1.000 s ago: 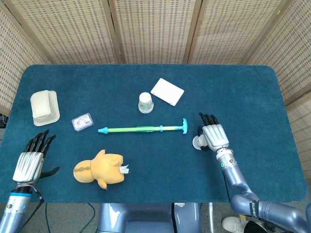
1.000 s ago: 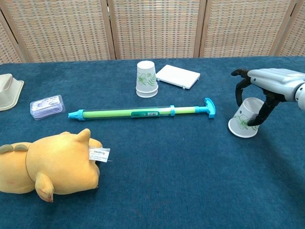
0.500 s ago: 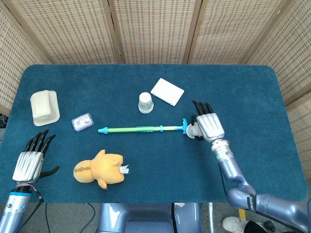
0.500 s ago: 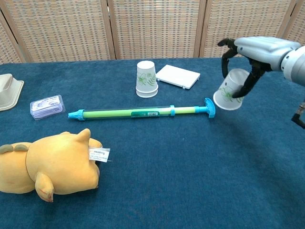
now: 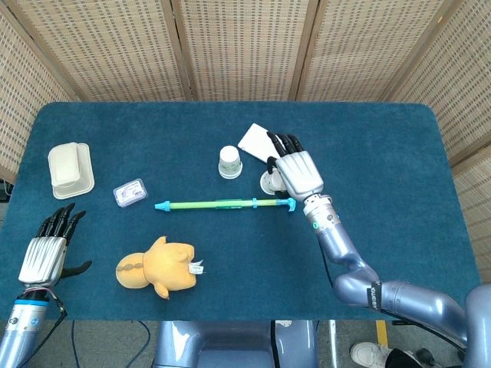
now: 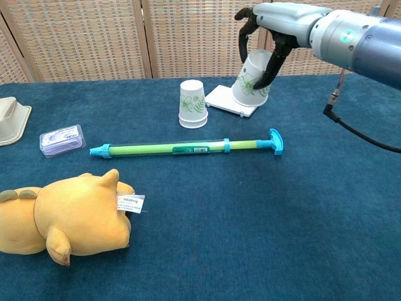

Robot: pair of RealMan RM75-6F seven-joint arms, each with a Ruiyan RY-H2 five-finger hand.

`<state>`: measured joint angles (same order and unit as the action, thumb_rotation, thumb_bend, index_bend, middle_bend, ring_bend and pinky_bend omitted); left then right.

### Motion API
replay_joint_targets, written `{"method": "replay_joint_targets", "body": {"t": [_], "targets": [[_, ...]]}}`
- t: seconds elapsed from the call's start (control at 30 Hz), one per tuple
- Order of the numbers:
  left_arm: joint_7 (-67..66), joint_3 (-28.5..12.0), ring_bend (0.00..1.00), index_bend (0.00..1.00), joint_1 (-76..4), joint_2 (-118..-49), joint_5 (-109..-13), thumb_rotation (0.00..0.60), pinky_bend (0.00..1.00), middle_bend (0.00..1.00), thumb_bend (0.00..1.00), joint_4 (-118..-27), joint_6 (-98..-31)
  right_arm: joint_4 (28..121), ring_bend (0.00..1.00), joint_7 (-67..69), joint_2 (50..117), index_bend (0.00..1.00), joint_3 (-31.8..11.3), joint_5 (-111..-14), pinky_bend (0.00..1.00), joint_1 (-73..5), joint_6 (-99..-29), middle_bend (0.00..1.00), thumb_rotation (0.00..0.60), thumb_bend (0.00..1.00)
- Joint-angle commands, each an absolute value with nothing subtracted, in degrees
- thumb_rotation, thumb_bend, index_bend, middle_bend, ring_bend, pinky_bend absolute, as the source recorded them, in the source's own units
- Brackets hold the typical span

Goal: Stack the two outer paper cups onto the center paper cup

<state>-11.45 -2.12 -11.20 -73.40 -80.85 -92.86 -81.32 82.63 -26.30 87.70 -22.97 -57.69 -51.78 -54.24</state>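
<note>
A white paper cup with a green leaf print (image 6: pixel 193 103) (image 5: pixel 229 162) stands upside down on the blue table, behind the green rod. My right hand (image 6: pixel 270 19) (image 5: pixel 295 170) holds a second such cup (image 6: pixel 252 79) (image 5: pixel 271 182) in the air, mouth down and tilted, to the right of the standing cup and in front of the white box. My left hand (image 5: pixel 47 249) hovers open at the near left edge of the table, holding nothing; the chest view does not show it.
A green and blue rod (image 6: pixel 188 148) lies across the middle. A white flat box (image 6: pixel 233 100) sits behind the held cup. A yellow plush toy (image 6: pixel 59 216) lies front left, a small clear case (image 6: pixel 62 138) and a beige tray (image 5: pixel 70 169) further left.
My right hand has lifted the cup off the table at the right and carried it left and away from me, up over the rod's end toward the standing cup. The left hand barely moved.
</note>
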Motion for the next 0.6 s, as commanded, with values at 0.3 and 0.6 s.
{"method": "replay_joint_targets", "body": {"t": [0.3, 0.6], "targets": [[-10.7, -3.4, 0.0, 0.1, -11.9, -73.5, -79.1, 0.6, 0.1, 0.0, 0.15, -91.9, -79.3, 70.6, 0.0, -24.2, 94.7, 0.59, -26.1, -53.3, 0.13, -61.4, -47.8, 0.09, 0.6, 0.23], [-10.1, -4.1, 0.0, 0.1, -12.4, -73.4, -77.3, 0.6, 0.1, 0.0, 0.15, -91.0, -77.4, 61.0, 0.0, -20.3, 99.2, 0.6, -27.6, -53.7, 0.13, -67.3, -45.1, 0.1, 0.6, 0.23]]}}
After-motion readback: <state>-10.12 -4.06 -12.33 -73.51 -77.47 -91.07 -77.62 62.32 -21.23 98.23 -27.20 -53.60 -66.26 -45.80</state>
